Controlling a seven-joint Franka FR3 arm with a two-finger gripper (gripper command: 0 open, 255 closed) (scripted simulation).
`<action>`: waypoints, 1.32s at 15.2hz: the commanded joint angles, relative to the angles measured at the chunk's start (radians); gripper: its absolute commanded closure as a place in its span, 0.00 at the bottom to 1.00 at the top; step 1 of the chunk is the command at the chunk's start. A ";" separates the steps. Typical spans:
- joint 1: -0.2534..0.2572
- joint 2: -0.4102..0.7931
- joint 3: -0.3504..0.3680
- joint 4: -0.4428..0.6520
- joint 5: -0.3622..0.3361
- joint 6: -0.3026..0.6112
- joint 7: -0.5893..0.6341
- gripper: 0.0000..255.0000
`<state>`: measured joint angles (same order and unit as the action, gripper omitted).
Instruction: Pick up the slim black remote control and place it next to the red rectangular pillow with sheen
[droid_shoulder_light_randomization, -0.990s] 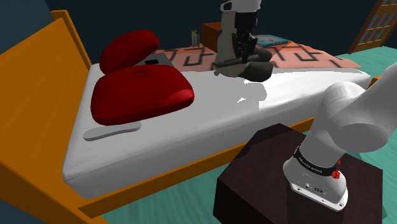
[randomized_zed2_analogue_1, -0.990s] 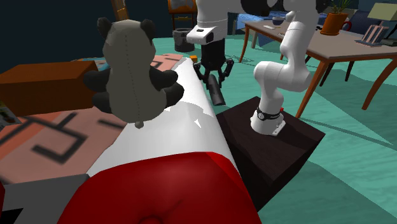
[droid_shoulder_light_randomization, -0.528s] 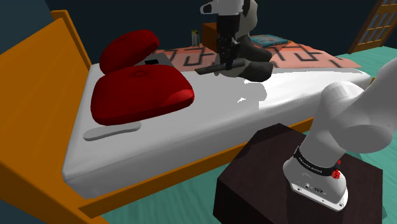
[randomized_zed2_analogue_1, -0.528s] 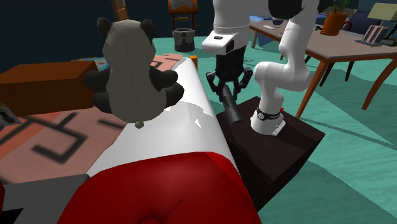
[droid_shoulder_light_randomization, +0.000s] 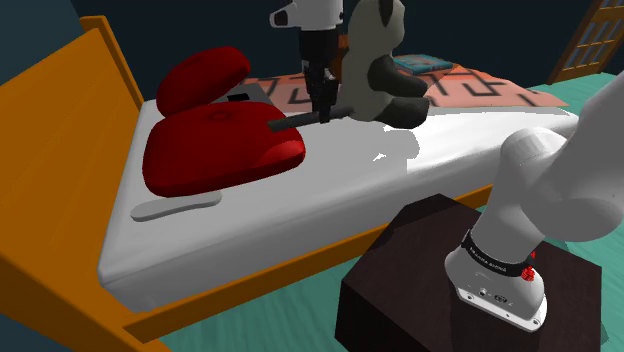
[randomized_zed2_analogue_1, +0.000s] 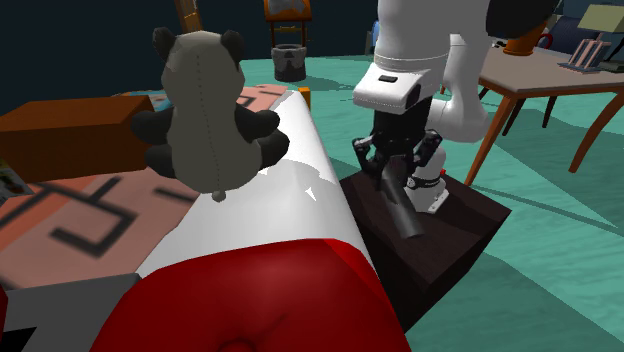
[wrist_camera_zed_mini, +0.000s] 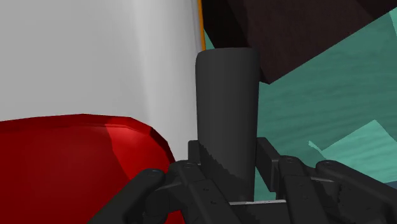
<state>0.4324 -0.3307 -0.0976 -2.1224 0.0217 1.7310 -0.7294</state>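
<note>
One slim black remote (droid_shoulder_light_randomization: 300, 119) is clamped in the closed jaws, lifted over the bed (droid_shoulder_light_randomization: 420, 190). Its long axis sticks straight out from them, tip reaching toward the red pillow (droid_shoulder_light_randomization: 220, 150) close alongside.

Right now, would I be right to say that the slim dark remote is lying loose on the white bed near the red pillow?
Not quite. The remote is not lying loose on the white bed. The tool is shut on it and holds it in the air, as the wrist view shows. It is indeed near the red pillow, as the shoulder view shows.
</note>
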 joint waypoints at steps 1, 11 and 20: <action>0.018 0.041 0.026 0.038 0.015 0.005 0.040 1.00; 0.105 0.290 0.143 0.302 0.048 0.001 0.234 1.00; 0.106 0.299 0.143 0.191 0.050 0.120 0.227 1.00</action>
<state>0.5383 -0.0338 0.0458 -1.9196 0.0711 1.8375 -0.5016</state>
